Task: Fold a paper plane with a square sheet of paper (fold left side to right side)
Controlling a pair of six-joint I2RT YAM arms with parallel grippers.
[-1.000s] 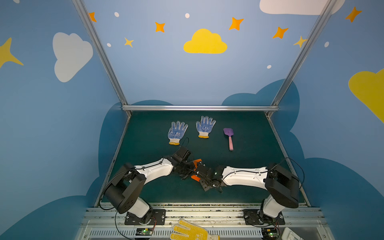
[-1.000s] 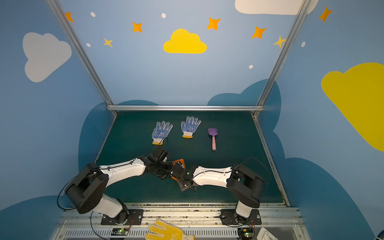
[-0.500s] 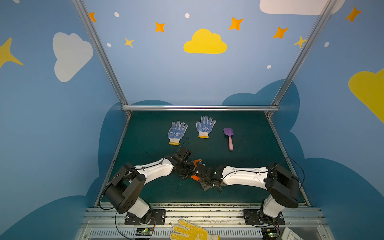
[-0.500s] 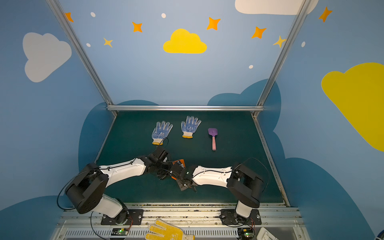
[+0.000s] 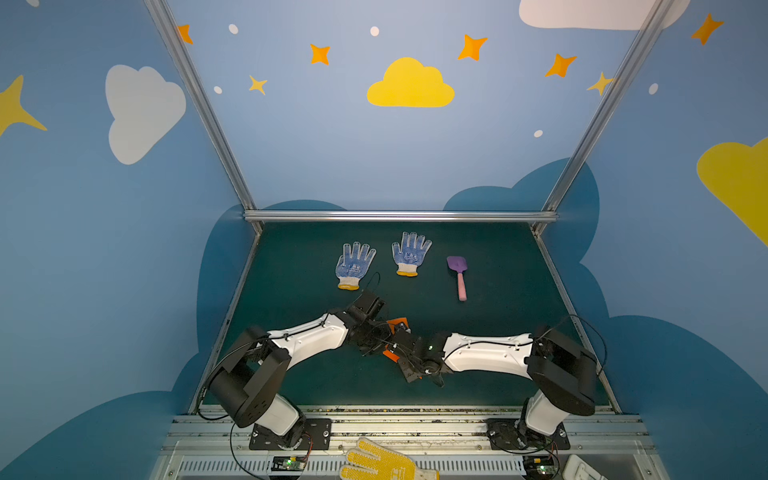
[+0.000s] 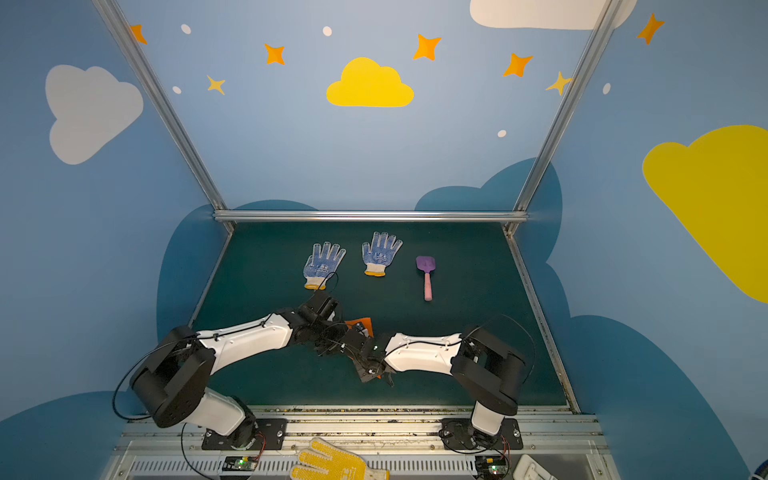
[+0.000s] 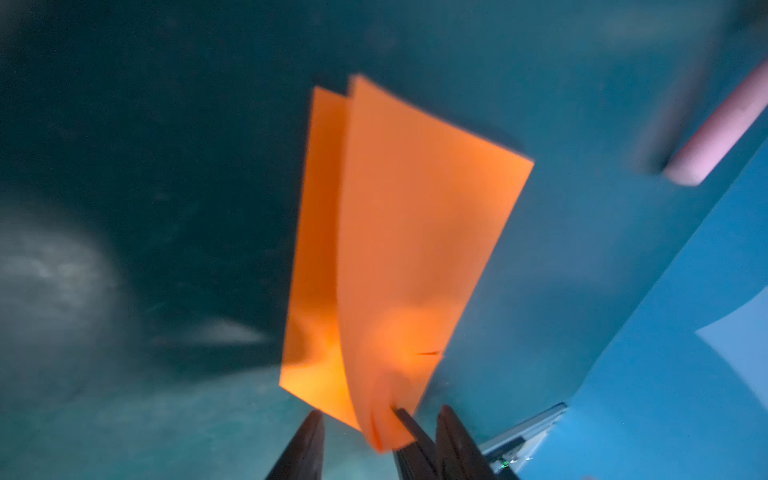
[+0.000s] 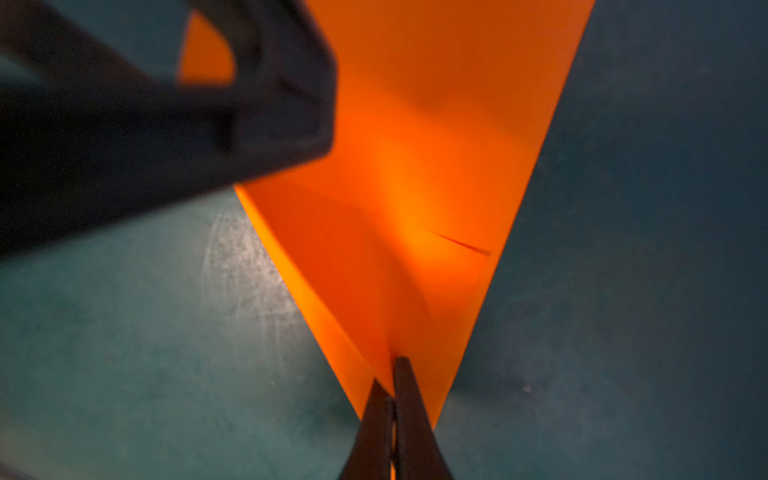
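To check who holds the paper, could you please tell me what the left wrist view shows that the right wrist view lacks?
Only the left wrist view: the left tool, open at the folded bright orange sheet of paper, a pink cylindrical handle and the blue wall. Only the right wrist view: the left tool's blurred dark body. Both: the right tool shut on that sheet over the dark green mat.

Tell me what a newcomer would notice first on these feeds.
The bright orange paper, folded double, at the centre front of the dark green mat, where both grippers meet. The right gripper is shut on a corner; the left gripper stands open around its edge. Behind lie two blue-dotted gloves and a purple-and-pink toy shovel.
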